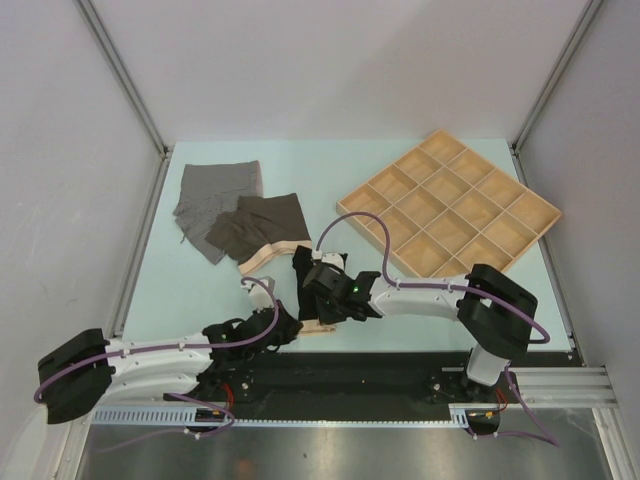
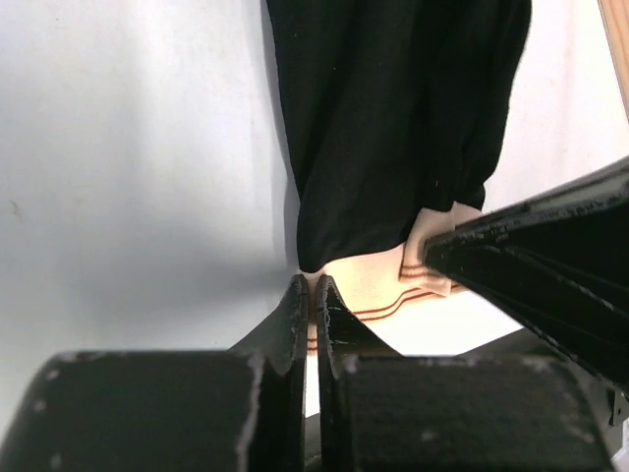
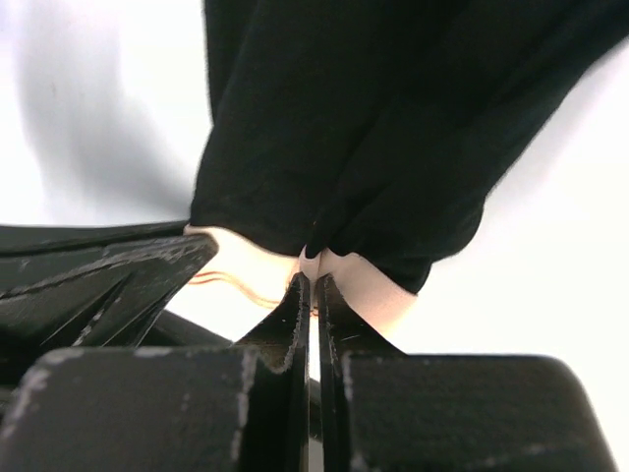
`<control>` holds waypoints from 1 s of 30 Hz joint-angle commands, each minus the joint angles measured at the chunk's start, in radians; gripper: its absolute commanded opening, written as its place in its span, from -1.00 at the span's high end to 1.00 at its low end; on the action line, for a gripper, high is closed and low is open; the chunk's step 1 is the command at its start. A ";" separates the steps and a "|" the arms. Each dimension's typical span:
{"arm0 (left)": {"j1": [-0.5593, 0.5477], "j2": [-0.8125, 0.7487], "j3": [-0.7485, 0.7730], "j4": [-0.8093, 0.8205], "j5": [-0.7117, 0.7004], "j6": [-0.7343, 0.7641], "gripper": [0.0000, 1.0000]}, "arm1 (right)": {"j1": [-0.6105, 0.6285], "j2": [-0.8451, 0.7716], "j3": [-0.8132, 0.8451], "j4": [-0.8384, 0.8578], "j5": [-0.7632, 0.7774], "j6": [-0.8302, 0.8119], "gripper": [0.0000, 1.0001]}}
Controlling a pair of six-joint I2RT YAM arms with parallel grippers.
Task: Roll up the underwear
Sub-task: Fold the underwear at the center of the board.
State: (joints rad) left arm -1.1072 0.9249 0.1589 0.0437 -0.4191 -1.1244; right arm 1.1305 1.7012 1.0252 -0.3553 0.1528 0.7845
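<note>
The black brief point(image 1: 303, 272) lies at the table's near middle, its cream waistband with thin orange stripes toward the arms. My left gripper point(image 2: 313, 283) is shut on the waistband point(image 2: 378, 285) at its left end. My right gripper point(image 3: 311, 279) is shut on the same waistband point(image 3: 359, 285) further right; the black cloth point(image 3: 373, 128) spreads beyond it. In the top view the two grippers point(image 1: 285, 325) point(image 1: 325, 290) sit close together over the band. The dark brown brief point(image 1: 258, 228) and the heather grey brief point(image 1: 215, 195) lie flat and overlapping at the back left.
A compartmented wooden tray point(image 1: 540, 212) sits at the back right, turned diagonally. Grey walls bound the table on the left, right and back. The arm bases stand on a black rail point(image 1: 350, 375) at the near edge.
</note>
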 commanded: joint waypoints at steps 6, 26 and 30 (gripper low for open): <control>0.004 0.015 0.010 0.012 0.002 0.015 0.99 | 0.058 0.014 0.134 -0.083 0.048 -0.017 1.00; 0.004 -0.031 -0.004 -0.025 -0.021 -0.005 0.99 | 0.074 0.143 0.150 0.029 -0.096 -0.053 1.00; 0.004 -0.052 -0.010 -0.034 -0.024 -0.012 0.99 | 0.063 0.130 0.115 0.076 -0.116 -0.057 0.51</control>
State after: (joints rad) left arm -1.1072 0.9009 0.1585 0.0135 -0.4202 -1.1252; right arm 1.2011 1.8313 1.1683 -0.3622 0.0834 0.7364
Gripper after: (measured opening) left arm 0.016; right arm 0.098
